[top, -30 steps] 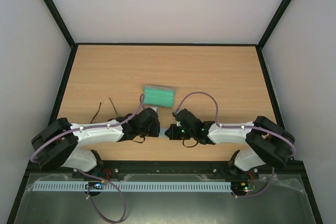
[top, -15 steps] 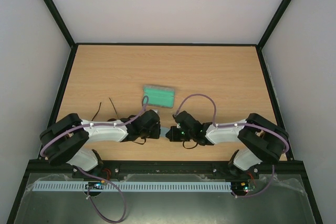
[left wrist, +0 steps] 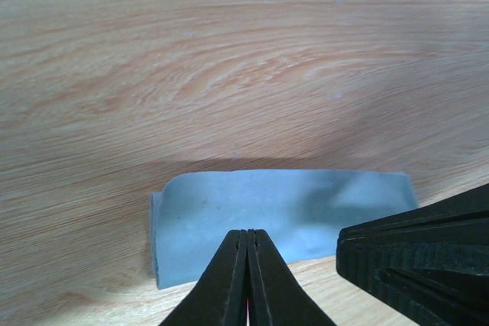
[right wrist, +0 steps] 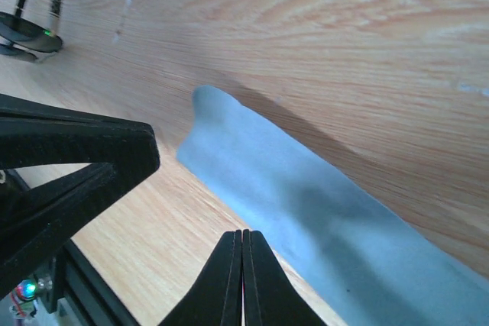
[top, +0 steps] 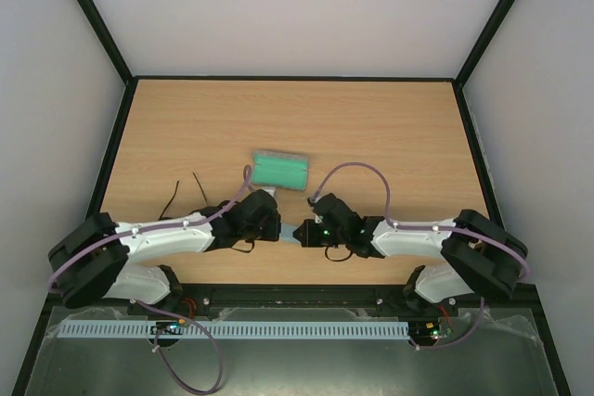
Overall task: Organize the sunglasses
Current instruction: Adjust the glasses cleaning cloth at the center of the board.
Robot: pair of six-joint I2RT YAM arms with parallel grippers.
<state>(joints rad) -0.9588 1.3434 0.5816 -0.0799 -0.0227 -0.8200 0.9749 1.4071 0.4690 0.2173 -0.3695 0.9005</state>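
Both pincers were clenched tight, each pair of fingers pressed flat together with no gap. In the overhead view the left pincer (top: 281, 227) and the right pincer (top: 299, 232) pointed at each other low in the middle of the frame. Their tips nearly met over a small pale blue cloth (top: 290, 233) lying on the wooden tabletop (top: 371, 127). From the left wrist, the closed tips sat at the bottom centre, over the near edge of the cloth, which stretched across the lower middle of that frame as a flat rectangle with its left edge doubled over. The other pincer's dark fingers filled the lower right corner, just beside the cloth's right end. From the right wrist, the closed tips likewise sat at the bottom centre against the cloth's near edge. There the cloth ran from the middle of the frame down to the lower right corner, with a dark shadow along its upper edge, and the left pincer's fingers filled the lower left. Whether either pincer had any fabric nipped between its fingers could not be told. The sunglasses (right wrist: 29, 42) lay on the tabletop in the upper left corner of the right wrist view, well apart from the cloth. Overhead, only their two thin black stems showed, left of centre. A case (top: 280, 171) showing its green lining lay just above the two pincers, near the centre of the overhead frame.
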